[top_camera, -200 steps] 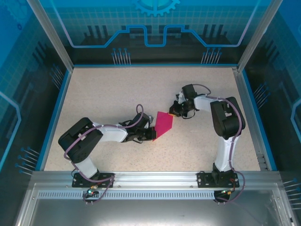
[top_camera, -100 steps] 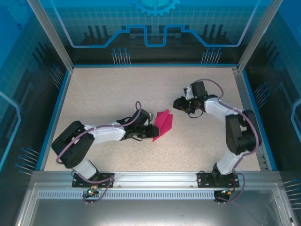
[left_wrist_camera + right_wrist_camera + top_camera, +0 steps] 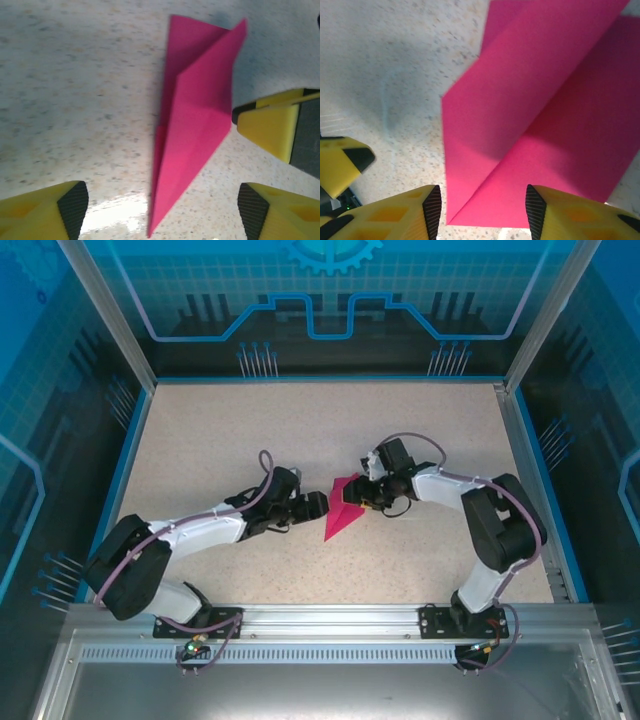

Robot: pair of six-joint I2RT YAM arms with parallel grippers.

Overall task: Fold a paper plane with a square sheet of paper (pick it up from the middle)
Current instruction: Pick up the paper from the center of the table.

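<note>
Left wrist, right wrist: my left gripper (image 3: 162, 202) and right gripper (image 3: 484, 205) stand apart; unclamped, I fear the paper plane (image 3: 200, 125) springs open.

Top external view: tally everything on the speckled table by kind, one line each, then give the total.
Partly folded magenta-pink paper sheet: 1
White-and-black robot arms: 2 (left arm, right arm)
Total: 3
</note>
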